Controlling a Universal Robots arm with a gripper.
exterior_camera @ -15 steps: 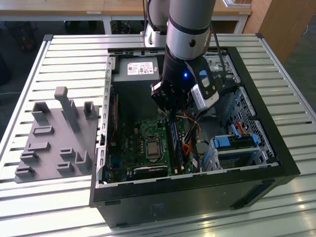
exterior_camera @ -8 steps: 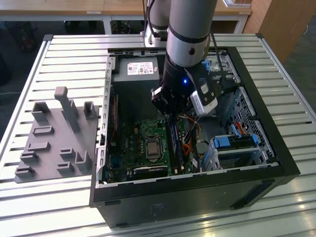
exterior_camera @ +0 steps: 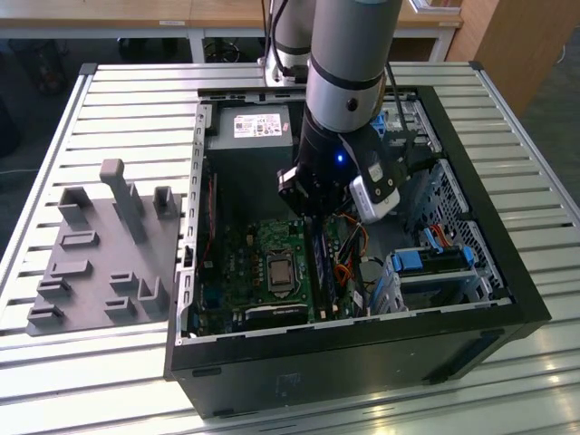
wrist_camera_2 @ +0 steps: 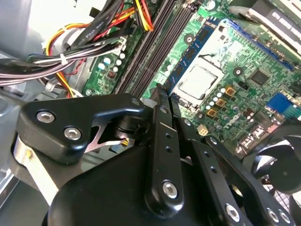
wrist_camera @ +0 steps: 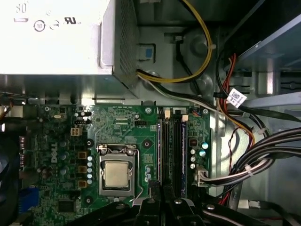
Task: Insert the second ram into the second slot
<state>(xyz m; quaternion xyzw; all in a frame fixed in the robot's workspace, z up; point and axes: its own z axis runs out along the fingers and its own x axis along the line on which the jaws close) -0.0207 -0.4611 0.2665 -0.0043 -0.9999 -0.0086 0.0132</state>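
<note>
Inside the open computer case [exterior_camera: 362,372], the gripper [wrist_camera_2: 162,96] is lowered over the memory slots [wrist_camera: 171,150].

- Jaws: drawn together, no gap seen between them. The second ram is pinched at their tips.
- Second ram [wrist_camera_2: 193,54]: a blue stick is seen running away from the jaw tips along the slot bank, on the side next to the processor socket [wrist_camera: 116,172]. It is held above the board, not yet in a slot.
- Cable bundle [wrist_camera_2: 70,59]: carried beside the slots, on the side away from the socket.
- Grey fixture tray [exterior_camera: 100,263]: set on the desk [exterior_camera: 136,91], at the exterior view's left of the case.
- Step in hand: judged to be seating of the stick.
- Next move: an even lowering of the stick would be called for, kept square to the slot.
</note>
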